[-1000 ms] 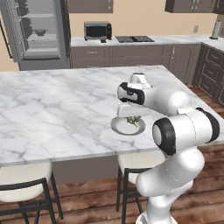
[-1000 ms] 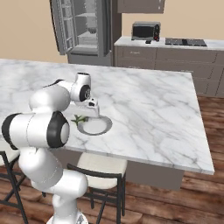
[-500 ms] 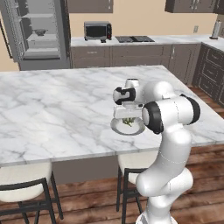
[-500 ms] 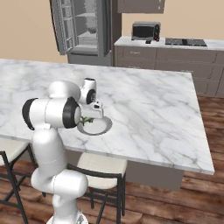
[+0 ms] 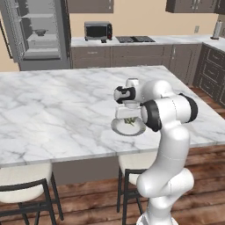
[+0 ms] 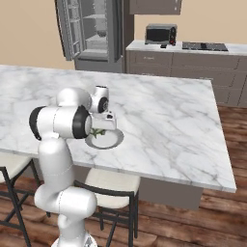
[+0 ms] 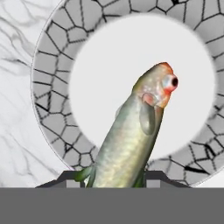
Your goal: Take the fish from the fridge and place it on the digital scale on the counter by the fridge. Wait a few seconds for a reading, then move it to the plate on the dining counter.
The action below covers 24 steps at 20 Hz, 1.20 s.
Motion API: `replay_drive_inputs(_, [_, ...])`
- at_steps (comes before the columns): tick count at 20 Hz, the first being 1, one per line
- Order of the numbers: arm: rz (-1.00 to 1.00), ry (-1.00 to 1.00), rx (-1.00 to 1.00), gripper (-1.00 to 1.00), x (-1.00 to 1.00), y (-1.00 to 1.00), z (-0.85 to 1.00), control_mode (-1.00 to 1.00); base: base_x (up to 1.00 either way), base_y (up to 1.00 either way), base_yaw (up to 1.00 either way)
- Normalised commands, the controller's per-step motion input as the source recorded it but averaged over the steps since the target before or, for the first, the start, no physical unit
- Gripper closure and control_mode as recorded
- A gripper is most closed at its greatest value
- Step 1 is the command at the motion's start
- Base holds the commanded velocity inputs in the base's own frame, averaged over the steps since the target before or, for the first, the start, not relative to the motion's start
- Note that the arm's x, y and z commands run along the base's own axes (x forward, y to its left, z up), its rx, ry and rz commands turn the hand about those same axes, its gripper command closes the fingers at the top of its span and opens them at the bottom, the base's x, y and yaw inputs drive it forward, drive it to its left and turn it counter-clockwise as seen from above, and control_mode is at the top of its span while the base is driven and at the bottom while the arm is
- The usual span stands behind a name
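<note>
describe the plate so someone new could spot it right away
Find the broad marble island with stools. The plate sits near its front edge, under the gripper, which holds the fish over it. It is round, with a plain pale middle and a crackled grey rim.

The arm rose from its base at the near side, folded sharply at the elbow, forearm reaching left and far. The end effector [image 5: 128, 115] pointed straight down, its fingertips [image 7: 151, 178] closed with something clamped between them.
</note>
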Motion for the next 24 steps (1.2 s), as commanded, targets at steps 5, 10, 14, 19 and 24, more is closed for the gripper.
replay_drive_inputs(5, [0.22,0.07,0.00,1.00,0.26,-0.23,-0.20,-1.00,0.00,0.00,0.00])
replay_drive_inputs(10, [0.17,0.01,0.00,1.00,0.09,-0.02,-0.41,-1.00,0.00,0.00,0.00])
replay_drive_inputs(14, [0.07,-0.04,0.00,1.00,0.12,0.00,-0.65,-1.00,0.00,0.00,0.00])
replay_drive_inputs(19, [0.04,-0.03,0.00,1.00,0.01,0.00,-0.17,-1.00,0.00,0.00,0.00])
replay_drive_inputs(24, [0.01,0.00,0.00,1.00,0.00,0.00,0.00,-1.00,0.00,0.00,0.00])
